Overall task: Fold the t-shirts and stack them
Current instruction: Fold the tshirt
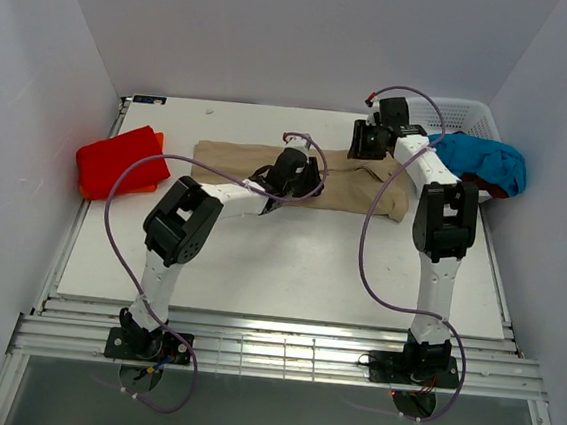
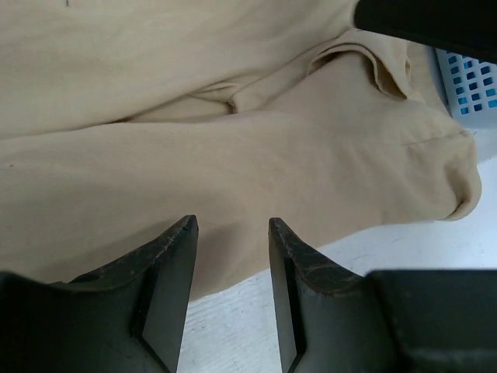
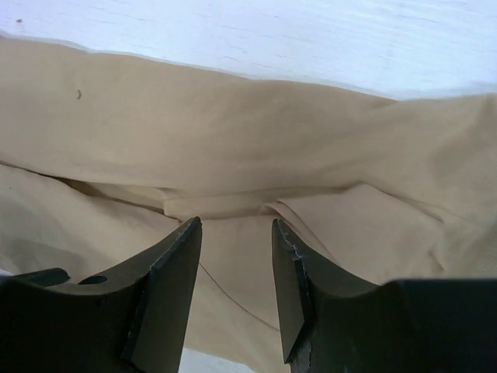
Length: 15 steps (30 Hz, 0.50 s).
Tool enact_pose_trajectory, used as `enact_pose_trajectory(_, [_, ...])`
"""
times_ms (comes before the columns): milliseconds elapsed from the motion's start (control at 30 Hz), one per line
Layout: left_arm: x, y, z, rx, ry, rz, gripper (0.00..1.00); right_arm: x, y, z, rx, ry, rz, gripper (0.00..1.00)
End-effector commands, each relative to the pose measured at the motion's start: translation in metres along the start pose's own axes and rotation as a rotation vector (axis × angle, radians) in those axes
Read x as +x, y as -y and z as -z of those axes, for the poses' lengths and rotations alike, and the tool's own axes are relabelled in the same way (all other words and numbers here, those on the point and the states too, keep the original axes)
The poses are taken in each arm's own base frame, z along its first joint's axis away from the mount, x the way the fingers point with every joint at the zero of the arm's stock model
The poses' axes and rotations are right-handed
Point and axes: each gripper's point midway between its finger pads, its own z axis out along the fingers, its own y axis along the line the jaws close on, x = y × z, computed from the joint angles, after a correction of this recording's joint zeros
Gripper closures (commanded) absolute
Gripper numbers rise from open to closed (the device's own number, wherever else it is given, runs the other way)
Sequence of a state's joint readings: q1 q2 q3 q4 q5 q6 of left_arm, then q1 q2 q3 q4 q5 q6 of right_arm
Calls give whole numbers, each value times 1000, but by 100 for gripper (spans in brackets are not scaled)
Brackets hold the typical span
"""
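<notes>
A tan t-shirt lies across the middle of the table as a long flat band, and it fills the left wrist view and the right wrist view. My left gripper is low over the shirt's near edge, open, with only cloth and table between the fingers. My right gripper is low over a fold near the shirt's right end, open and holding nothing. A folded bright red t-shirt with orange beneath lies at the far left. A turquoise t-shirt and a dark red one lie heaped at the right.
A white mesh basket stands at the back right under the turquoise heap, and its corner shows in the left wrist view. White walls close in on the left, back and right. Bare white table lies in front of the tan shirt.
</notes>
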State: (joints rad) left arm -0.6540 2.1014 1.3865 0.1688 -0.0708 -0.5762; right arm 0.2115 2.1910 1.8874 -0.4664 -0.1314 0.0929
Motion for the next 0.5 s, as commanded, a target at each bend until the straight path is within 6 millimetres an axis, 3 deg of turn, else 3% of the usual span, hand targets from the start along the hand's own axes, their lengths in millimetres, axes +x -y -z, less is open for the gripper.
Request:
enact_pose_trajectory(0, [-15, 2, -3, 7, 37, 20, 48, -8, -19, -17, -129, 13, 31, 52])
enact_pose_trajectory(233, [27, -20, 5, -42, -40, 46, 49, 23, -38, -39, -211, -49, 39, 53])
enact_pose_trajectory(367, [58, -32, 13, -71, -87, 53, 49, 46, -38, -44, -187, -91, 36, 54])
enact_pose_trajectory(467, [70, -32, 18, -79, -103, 60, 50, 63, -32, -42, -134, -123, 37, 54])
